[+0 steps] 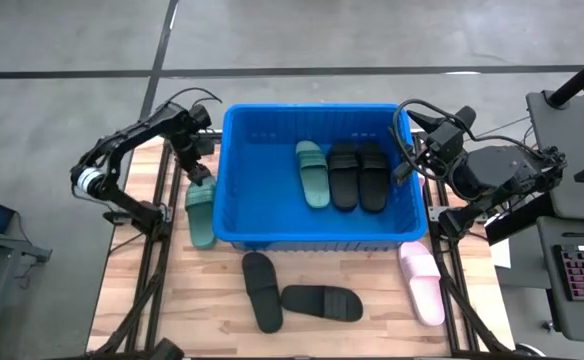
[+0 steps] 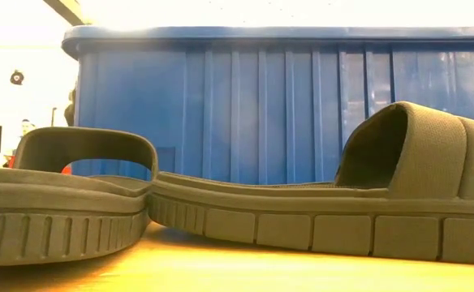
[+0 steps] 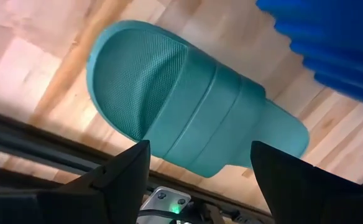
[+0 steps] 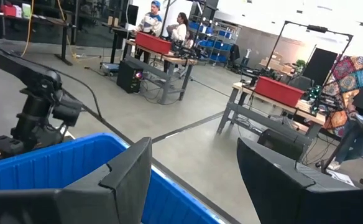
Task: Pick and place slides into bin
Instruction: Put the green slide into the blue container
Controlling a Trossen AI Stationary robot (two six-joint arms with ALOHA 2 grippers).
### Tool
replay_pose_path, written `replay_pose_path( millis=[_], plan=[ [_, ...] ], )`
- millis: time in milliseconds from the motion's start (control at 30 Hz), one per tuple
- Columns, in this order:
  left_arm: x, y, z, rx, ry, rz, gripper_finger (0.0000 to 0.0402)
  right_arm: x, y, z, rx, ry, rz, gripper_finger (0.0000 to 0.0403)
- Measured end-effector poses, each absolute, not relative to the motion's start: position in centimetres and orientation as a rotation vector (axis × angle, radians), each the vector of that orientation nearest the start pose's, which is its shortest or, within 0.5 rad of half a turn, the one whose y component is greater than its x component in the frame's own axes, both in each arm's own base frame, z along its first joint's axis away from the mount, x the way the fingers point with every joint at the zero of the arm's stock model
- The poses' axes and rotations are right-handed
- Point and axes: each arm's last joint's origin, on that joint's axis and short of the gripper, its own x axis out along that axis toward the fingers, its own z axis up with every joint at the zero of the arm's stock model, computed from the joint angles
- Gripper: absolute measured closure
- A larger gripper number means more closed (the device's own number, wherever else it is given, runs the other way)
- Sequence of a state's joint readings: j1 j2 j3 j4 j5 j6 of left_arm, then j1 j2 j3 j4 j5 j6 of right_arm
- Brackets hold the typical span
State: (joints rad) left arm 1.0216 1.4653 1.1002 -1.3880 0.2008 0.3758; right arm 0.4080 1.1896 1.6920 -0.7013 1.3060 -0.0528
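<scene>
Hovering with fingers spread wide over the sage green slide (image 1: 201, 210), the left gripper (image 1: 194, 160) sat just left of the bin (image 1: 234, 215). Lying directly beneath that gripper, on the table (image 1: 372, 320), with its long axis running near to far along the bin's left wall. Judged nearest by far to the left arm. Parked at the bin's right rim, the right gripper (image 1: 412, 150), likewise spread and empty. Waiting nearer: two black slides (image 1: 302, 298), one pink slide (image 1: 422, 282).

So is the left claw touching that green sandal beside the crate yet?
Apart. In the left wrist view the open left gripper hangs above the green sandal, its fingers clear of it.
</scene>
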Motion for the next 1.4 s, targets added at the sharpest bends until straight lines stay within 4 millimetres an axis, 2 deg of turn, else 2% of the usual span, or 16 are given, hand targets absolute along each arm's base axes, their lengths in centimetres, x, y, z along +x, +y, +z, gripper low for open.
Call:
replay_pose_path(
  millis=[533, 767, 967, 1200, 1400],
  plan=[
    [13.1, 21.3, 18.6, -0.755, 1.727, 0.220, 0.0140, 17.8, 4.6, 50.4, -0.213, 0.162, -0.891, 0.0177],
    [13.5, 21.7, 16.9, -0.810, 1.758, 0.153, 0.0140, 17.8, 4.6, 50.4, -0.224, 0.167, -0.891, 0.0177],
    [13.6, 21.7, 17.0, -0.818, 1.737, 0.109, 0.0140, 17.7, 4.6, 50.4, -0.235, 0.172, -0.892, 0.0177],
    [13.7, 21.2, 17.3, -0.936, 1.661, 0.035, 0.0140, 17.7, 4.6, 50.4, -0.239, 0.174, -0.893, 0.0177],
    [13.7, 21.1, 17.4, -0.957, 1.658, 0.024, 0.0140, 17.7, 4.6, 50.4, -0.239, 0.174, -0.893, 0.0177]
  ],
)
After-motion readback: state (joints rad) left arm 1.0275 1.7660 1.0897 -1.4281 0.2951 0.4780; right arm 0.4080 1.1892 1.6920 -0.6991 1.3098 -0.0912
